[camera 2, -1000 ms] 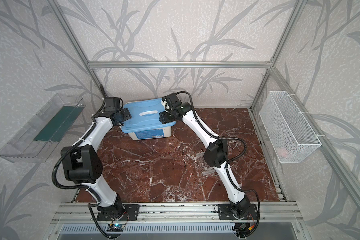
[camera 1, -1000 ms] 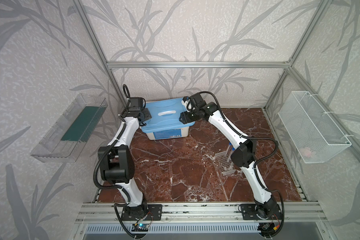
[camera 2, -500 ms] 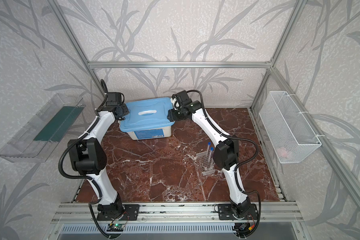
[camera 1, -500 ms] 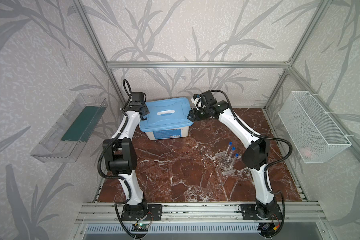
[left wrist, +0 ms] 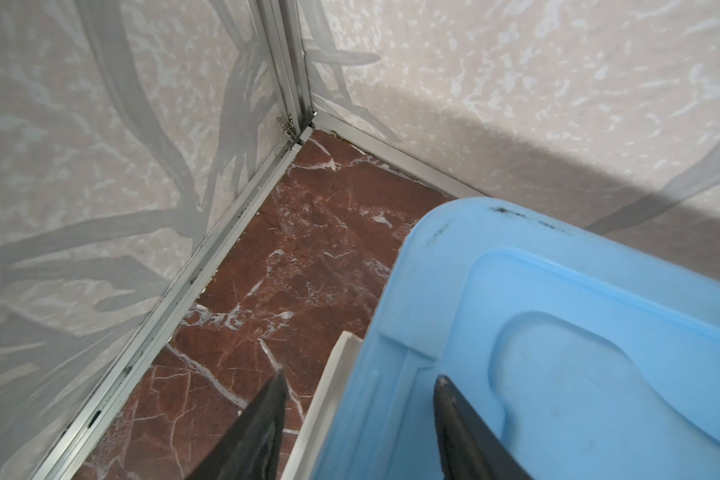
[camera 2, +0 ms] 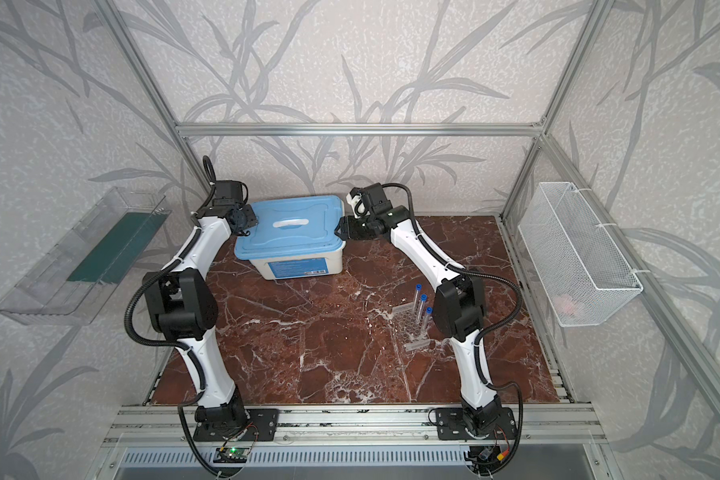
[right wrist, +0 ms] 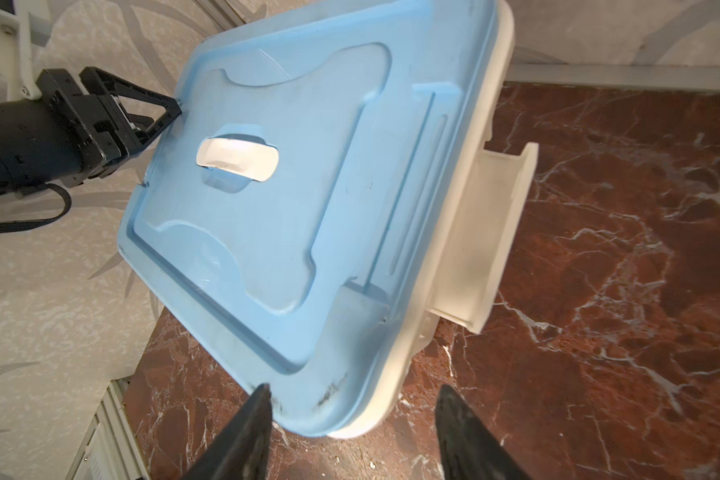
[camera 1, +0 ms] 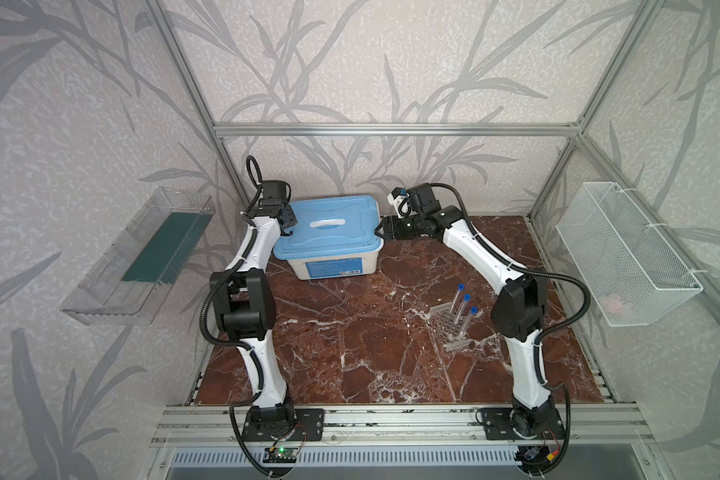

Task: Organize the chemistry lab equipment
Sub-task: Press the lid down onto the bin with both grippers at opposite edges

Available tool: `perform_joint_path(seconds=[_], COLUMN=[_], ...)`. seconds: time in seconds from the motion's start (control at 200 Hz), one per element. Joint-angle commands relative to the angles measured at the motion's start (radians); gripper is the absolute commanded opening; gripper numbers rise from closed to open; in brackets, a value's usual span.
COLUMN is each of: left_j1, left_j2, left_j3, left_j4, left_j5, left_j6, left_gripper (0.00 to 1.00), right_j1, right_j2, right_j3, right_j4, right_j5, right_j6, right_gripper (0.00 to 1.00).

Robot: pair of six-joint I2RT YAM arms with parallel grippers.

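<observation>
Rail (camera 1: 391, 417), aluminium, along front edge, w/ left arm (camera 1: 246, 303) and right arm (camera 1: 516, 307) bolted to it. Tabletop (camera 1: 350, 353) behind rail: reddish-brown marble, white veins. Rack (camera 1: 444, 328), clear, honeycomb-holed, stands on tabletop right of centre, just beside right arm's elbow; seen in both top views. Test tubes (camera 1: 461, 309), qty 3, clear w/ blue caps, seated in rack's holes, caps up. Tub (camera 1: 333, 266), white, large, at back of tabletop, left of centre, well apart from rack; label on front face, text too small to read. Lid (camera 1: 341, 241), blue, sits on tub, white handle (camera 1: 328, 223) at its middle. Side latch (right wrist: 487, 232), white, flipped outward from tub's side per right wrist view. Left gripper (left wrist: 361, 376) at lid's left end: jaws spread, one finger over lid, other over bare tabletop, lid edge btwn them, no pinch visible. Right gripper (right wrist: 354, 386) at lid's right end: jaws spread, lid corner btwn fingertips, contact cannot be told. Clear tray (camera 1: 113, 286) w/ dark green insert on left wall. Wire basket (camera 1: 624, 249), white, on right wall, holds small pale pinkish item, too blurred to ID.
</observation>
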State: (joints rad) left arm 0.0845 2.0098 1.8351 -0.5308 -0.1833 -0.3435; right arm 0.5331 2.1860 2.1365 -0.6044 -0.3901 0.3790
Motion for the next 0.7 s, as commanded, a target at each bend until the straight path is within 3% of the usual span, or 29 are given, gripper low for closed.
perform_joint_path(seconds=[0.0,0.135,0.42,0.63,0.695], left_j1=[0.003,-0.003,-0.052,-0.065,-0.089], left_j2=[0.021,0.004,-0.058,-0.031,-0.055], left_j3=[-0.042,-0.089,-0.197,-0.209,-0.263], left_j4=[-0.017,0.013,0.064,0.022,0.039], left_j5=[0.084,0.136,0.203,0.236,0.233], left_j6=[-0.016,-0.047,-0.072,-0.097,-0.104], left_gripper=[0.59,0.59,0.6,0.59,0.59], right_j1=[0.006,0.008,-0.011,-0.012,-0.012], right_j2=[0.062,0.083,0.058,0.079,0.028], right_j3=[0.052,0.073,-0.005,-0.003,-0.093], right_j4=[-0.041,-0.096,-0.112,-0.151,-0.126], right_j5=[-0.006,0.077,0.183,0.119,0.138], right_j6=[0.013,-0.004,0.025,-0.008,-0.01], right_gripper=[0.58,0.55,0.38,0.35,0.34])
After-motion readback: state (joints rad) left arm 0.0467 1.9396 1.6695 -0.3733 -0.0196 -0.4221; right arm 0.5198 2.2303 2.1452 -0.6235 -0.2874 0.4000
